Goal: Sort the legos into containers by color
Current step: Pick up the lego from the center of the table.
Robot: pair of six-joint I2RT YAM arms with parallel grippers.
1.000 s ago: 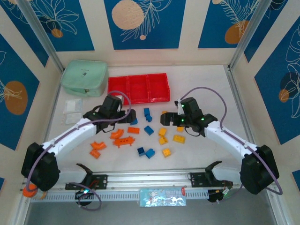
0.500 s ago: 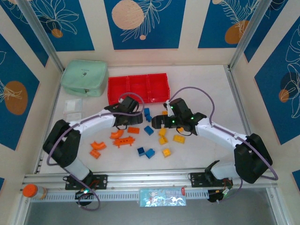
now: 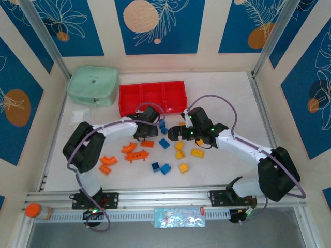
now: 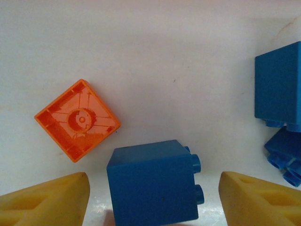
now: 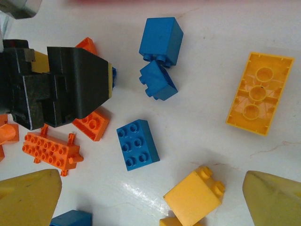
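My left gripper is open, its yellow fingertips standing either side of a blue cube lego with a gap on each side. An upturned orange lego lies just beyond it, and two more blue legos lie to the right. From above, the left gripper is low near the red containers. My right gripper is open above a blue studded lego and a yellow cube, holding nothing. A long yellow lego lies upside down.
Orange legos, blue legos and yellow legos are scattered in front of both arms. A mint green pouch sits left of the containers, with clear packets below it. The two grippers are close together.
My left arm has swung right and forward onto the blue cube, and its jaws have narrowed. The right gripper shifted slightly left, then held still, wide open.
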